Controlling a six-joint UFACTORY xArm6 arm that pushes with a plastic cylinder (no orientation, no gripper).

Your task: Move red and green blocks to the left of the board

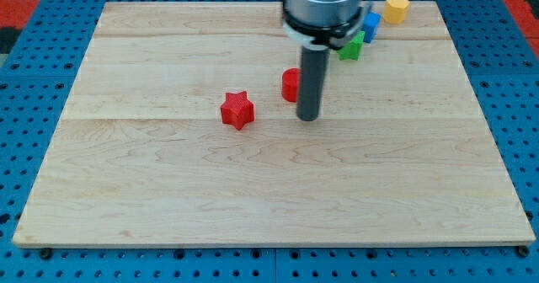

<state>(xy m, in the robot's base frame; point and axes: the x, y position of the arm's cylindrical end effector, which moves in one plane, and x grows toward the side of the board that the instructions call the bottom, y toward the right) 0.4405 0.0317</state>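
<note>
My tip (309,117) is in front of a red block (290,85); no writing shows.

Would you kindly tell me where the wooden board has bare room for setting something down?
Free: the view's left, beyond the red star block, and the whole bottom. Crowded: around my tip beside the red block, and the green, blue, yellow blocks top right.

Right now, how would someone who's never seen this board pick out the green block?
Start at the wooden board and go to its top edge, right of centre, where three blocks cluster. The green block is the lowest and leftmost, touching the blue block, with the yellow block beyond. My tip sits lower left of it.
</note>
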